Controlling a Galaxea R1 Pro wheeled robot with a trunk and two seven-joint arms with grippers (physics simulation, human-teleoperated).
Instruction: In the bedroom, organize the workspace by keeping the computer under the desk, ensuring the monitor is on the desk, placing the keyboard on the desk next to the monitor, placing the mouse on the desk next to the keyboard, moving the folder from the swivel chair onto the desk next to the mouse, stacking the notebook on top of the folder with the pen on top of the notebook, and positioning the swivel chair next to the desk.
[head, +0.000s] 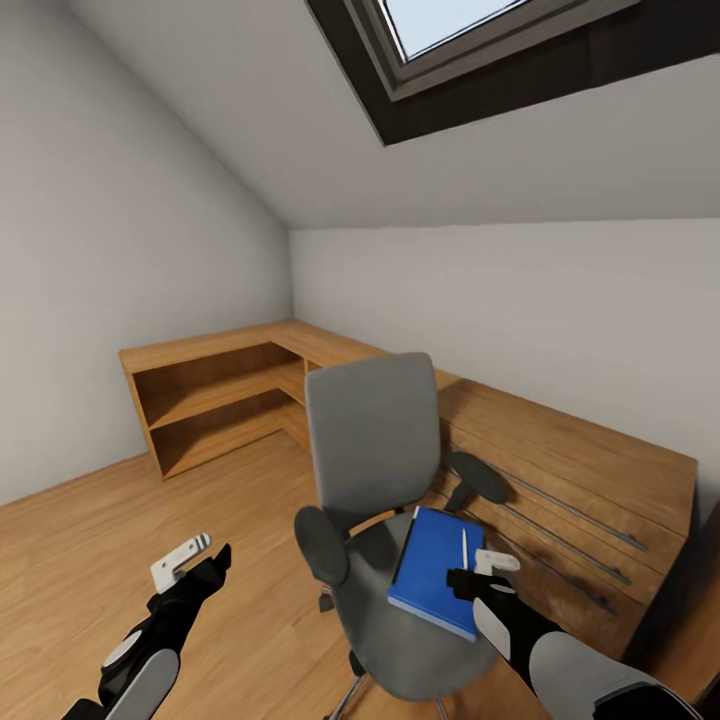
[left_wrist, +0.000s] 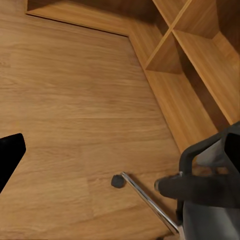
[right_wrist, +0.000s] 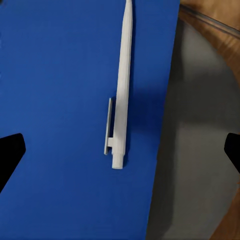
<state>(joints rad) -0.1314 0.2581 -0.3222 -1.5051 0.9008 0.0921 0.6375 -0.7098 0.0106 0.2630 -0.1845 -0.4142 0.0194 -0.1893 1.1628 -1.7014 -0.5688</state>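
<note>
Our right gripper (head: 487, 572) hovers, jaws apart, over the flat bright blue folder (head: 437, 568) on the grey fabric swivel chair (head: 385, 520). The slim white pen (right_wrist: 121, 90) lies loose on top. We judge the folder light and stiff, best pinched at its edge, but the pen could roll off.

Attic room in a home, sloped pale ceiling, skylight (head: 470, 30), wood floor (head: 90, 540), corner shelving (head: 215, 395), grey swivel chair (head: 375, 440)

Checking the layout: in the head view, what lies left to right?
Shelf unit → left gripper → chair → folder → pen → dresser.
</note>
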